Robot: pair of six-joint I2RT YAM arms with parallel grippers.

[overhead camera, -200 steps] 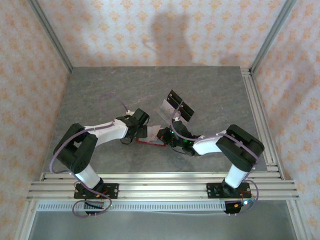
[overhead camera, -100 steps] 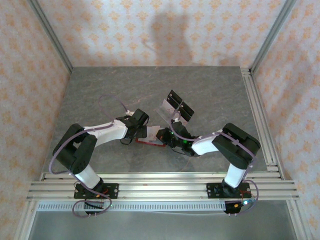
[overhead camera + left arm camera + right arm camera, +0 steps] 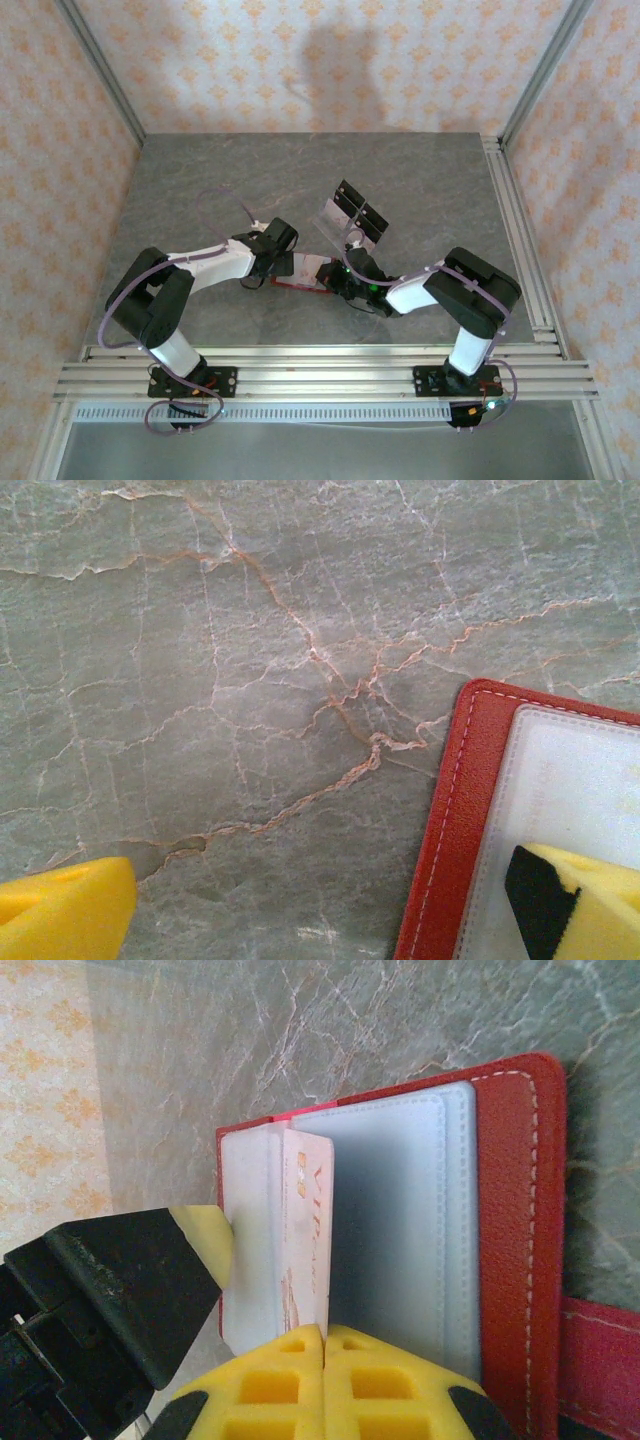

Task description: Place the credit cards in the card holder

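We see one red card holder (image 3: 515,1210) lying open on the tabletop (image 3: 250,680). The right jaws are pinched tight on one credit card (image 3: 305,1230), standing on edge among its clear sleeves. The left jaws gape wide, holding nothing, one fingertip (image 3: 600,910) resting on the holder's pale inside.

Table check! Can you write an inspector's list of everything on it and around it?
Surface: grey-green veined stone table, nothing spilled.
Job's things: red fold-over card holder lies open; one pale pinkish credit card stands on edge against its clear sleeves.
Clutter: clear plastic rack holding black cards, behind the holder.
Grippers: left gripper open, one finger on the holder's pale inside; right gripper shut on the card.
Cables: purple cables loop along both arms.
Surroundings: orange-patterned wallpaper, aluminium frame rails.
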